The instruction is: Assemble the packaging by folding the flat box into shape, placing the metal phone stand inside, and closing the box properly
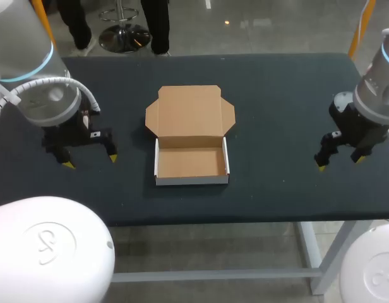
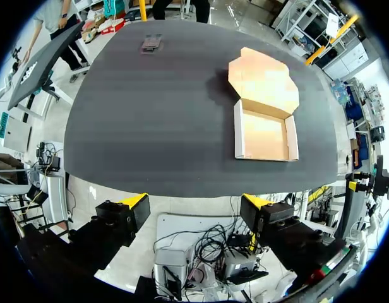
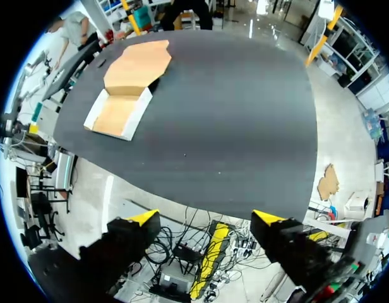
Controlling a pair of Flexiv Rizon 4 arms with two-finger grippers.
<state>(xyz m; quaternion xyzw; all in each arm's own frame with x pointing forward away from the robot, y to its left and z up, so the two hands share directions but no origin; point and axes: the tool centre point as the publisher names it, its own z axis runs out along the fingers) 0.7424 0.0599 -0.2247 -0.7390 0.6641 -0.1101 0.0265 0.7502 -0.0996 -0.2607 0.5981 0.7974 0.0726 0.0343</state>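
A cardboard box (image 1: 191, 163) stands folded into an open tray at the table's middle, brown inside with white outer walls. Its lid (image 1: 189, 112) lies flat behind it with both side flaps spread. The left wrist view shows the box (image 2: 264, 132) ahead and to one side, and the right wrist view shows the box (image 3: 119, 113) far off. A small dark object, seemingly the phone stand (image 2: 150, 43), lies near the table's far edge; in the head view my left arm hides it. My left gripper (image 1: 90, 161) (image 2: 194, 202) hangs open and empty left of the box. My right gripper (image 1: 340, 163) (image 3: 206, 218) hangs open and empty at the right.
The dark table (image 1: 276, 95) is bare between each gripper and the box. Both grippers hang near the table's front edge (image 1: 245, 218).
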